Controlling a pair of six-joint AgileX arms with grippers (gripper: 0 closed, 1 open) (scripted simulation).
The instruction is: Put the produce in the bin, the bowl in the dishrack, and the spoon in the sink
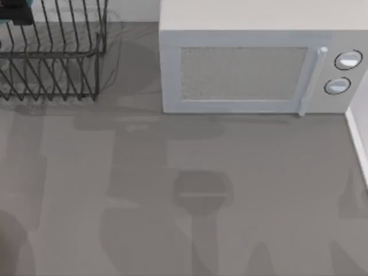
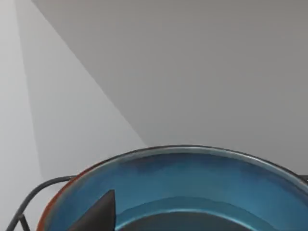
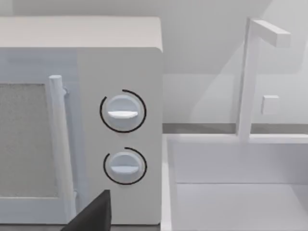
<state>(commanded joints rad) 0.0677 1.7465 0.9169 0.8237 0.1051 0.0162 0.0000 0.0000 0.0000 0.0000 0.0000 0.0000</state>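
Top view: dishrack [image 1: 52, 52] sitting at the table's [image 1: 172, 201] far left corner, white microwave [image 1: 259, 69] beside it. Left wrist view: teal bowl [image 2: 192, 178] lying close under the left tool, one dark finger [image 2: 98, 214] over its inside, rack wire at its edge. Right wrist view: microwave dials, white sink [image 3: 240, 192], one dark finger [image 3: 94, 214]. Cannot tell either tool's state.

Teal bowl [image 2: 192, 178] over wire dishrack [image 1: 52, 63], top-left.

White microwave [image 3: 79, 120] fills frame's left half: mesh door window, vertical handle [image 3: 57, 144], 2 round dials [image 3: 122, 111] stacked. White sink [image 3: 240, 192] w/ angular faucet [image 3: 250, 77] at right. Dark finger [image 3: 94, 214] at bottom edge.
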